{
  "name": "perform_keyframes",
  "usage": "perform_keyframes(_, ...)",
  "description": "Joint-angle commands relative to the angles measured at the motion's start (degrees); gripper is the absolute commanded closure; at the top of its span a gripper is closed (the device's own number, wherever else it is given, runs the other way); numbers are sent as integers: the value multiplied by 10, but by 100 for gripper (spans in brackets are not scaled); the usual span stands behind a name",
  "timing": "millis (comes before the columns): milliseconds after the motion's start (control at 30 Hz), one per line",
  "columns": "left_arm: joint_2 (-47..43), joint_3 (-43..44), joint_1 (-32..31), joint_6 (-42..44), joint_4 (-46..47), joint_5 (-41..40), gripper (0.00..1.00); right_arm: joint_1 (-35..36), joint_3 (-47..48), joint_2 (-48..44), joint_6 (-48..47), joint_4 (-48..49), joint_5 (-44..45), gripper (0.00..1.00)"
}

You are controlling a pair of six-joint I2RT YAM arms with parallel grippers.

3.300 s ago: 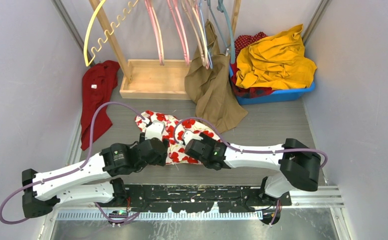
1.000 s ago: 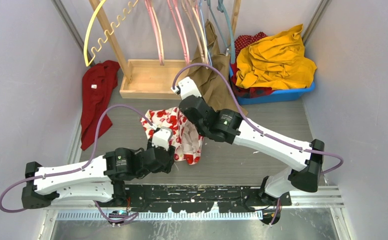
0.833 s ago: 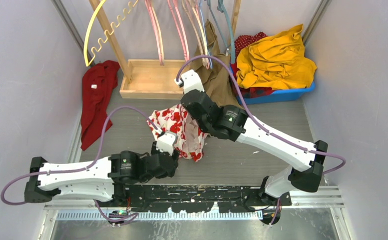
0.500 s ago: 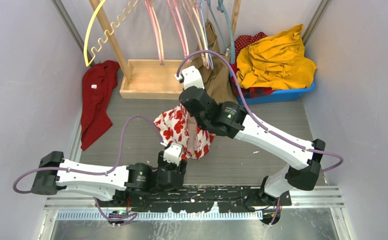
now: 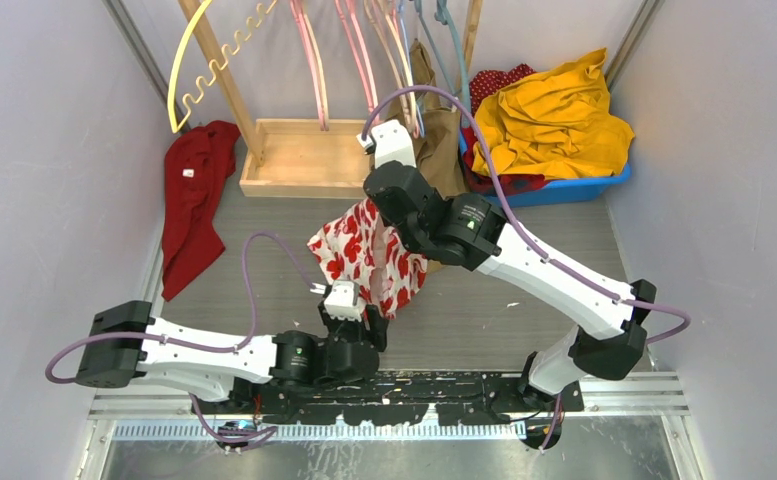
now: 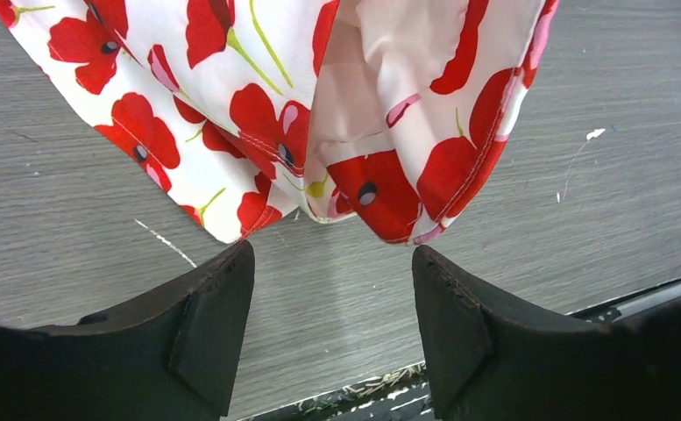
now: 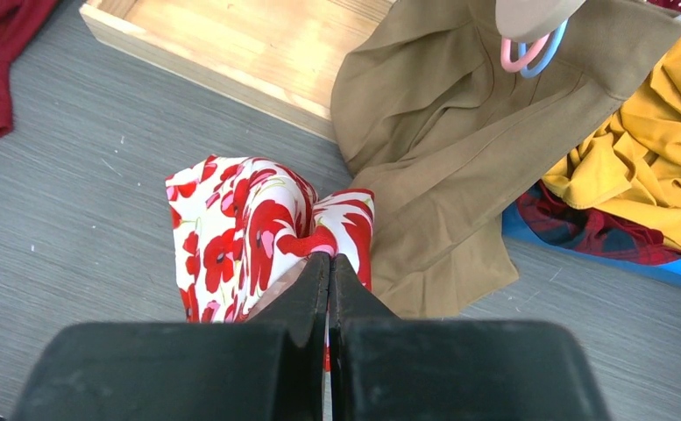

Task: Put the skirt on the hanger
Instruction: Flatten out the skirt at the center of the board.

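Observation:
The skirt, white with red poppies, hangs bunched from my right gripper, which is shut on a fold of its upper edge. Its hem dangles just above the grey table. My left gripper stands open below that hem, close to the table's near edge, with only bare table between its fingers. In the top view it sits just in front of the skirt's lowest corner. Several hangers, among them pink ones and a yellow one, hang from the wooden rack at the back.
A tan garment hangs from a hanger right behind my right wrist. The rack's wooden base tray lies at the back. A red garment lies at the left wall. A blue bin with yellow cloth stands back right.
My right arm has lifted the skirt off the table and carried it back toward the rack. My left gripper has let go, opened wider and drawn back toward the near edge.

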Motion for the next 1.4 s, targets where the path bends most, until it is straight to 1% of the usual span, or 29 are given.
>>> perform_keyframes(0,9,18,-1,-56,29,-49,35,1,44,-6,11,6,2,99)
perform_keyframes(133,11,16,-1,-79,19,-31,40,2,58,-7,11,2,-1,98)
perform_keyframes(333,20,33,-15,-99,-17,-26,43,3,82,-4,8,-5,-3,98)
perform_keyframes(467,50,54,-37,-117,-39,-27,42,3,97,0,4,-7,-3,98)
perform_keyframes(533,76,65,-40,-134,-55,-26,41,4,103,2,4,-9,-3,99)
perform_keyframes(667,97,68,-41,-147,-61,-27,41,5,114,3,3,-12,-3,98)
perform_keyframes(800,106,65,-41,-156,-68,-52,39,8,121,2,2,-14,-5,99)
perform_keyframes(867,111,67,-35,-156,-69,-67,39,11,123,2,2,-16,-4,98)
perform_keyframes(933,119,66,-19,-143,-50,-63,39,14,124,2,2,-17,-3,99)
perform_keyframes(1067,139,61,8,-88,32,-37,39,17,126,3,1,-20,0,99)
perform_keyframes(1367,161,70,12,-42,100,-37,40,19,131,2,-6,-23,0,98)
